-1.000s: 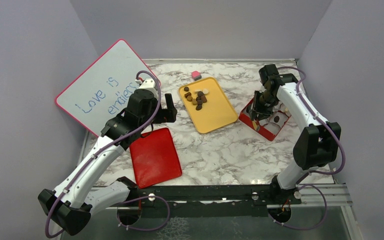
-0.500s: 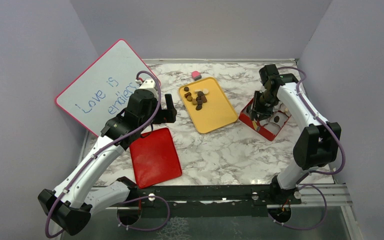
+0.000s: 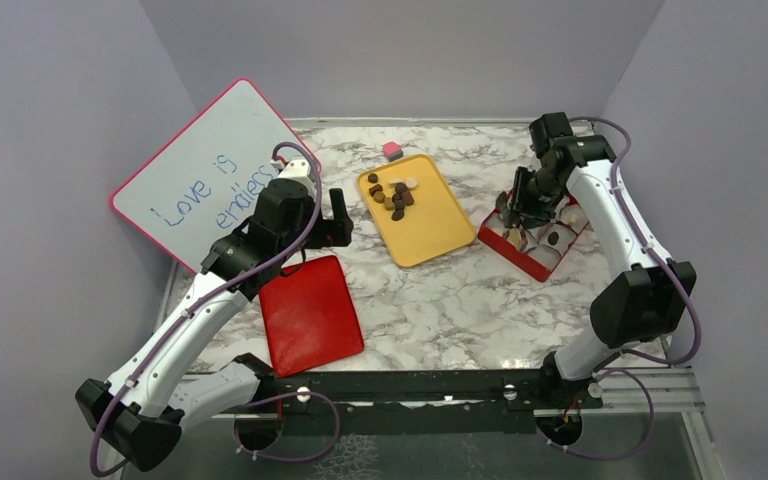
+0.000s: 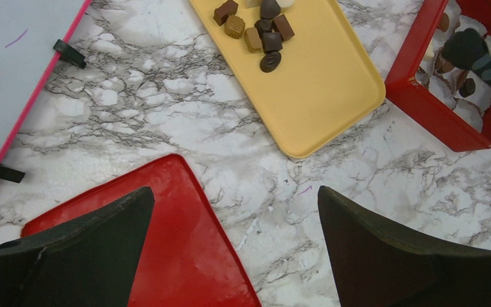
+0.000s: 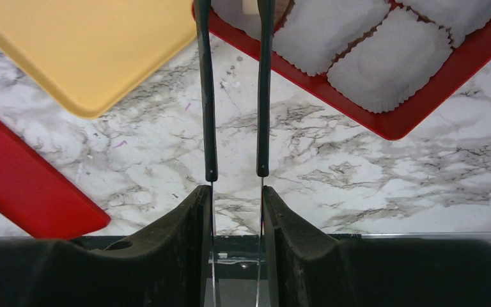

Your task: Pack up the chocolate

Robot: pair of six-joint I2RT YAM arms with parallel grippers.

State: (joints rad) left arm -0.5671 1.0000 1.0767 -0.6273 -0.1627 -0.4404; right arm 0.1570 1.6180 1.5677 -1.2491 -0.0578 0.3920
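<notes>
Chocolates (image 4: pixel 270 43) sit heaped on the tray (image 4: pixel 319 83), some in the box (image 4: pixel 435 121); likely light, smooth, easily marred, so pinch their sides. Left gripper (image 4: pixel 233 192) gapes empty; right gripper (image 5: pixel 233 192) clamps tweezers (image 5: pixel 206 96).

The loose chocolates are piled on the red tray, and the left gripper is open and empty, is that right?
Not quite. The chocolates lie on the yellow tray, not a red one, as the left wrist view shows. The left gripper is indeed open and empty.
</notes>
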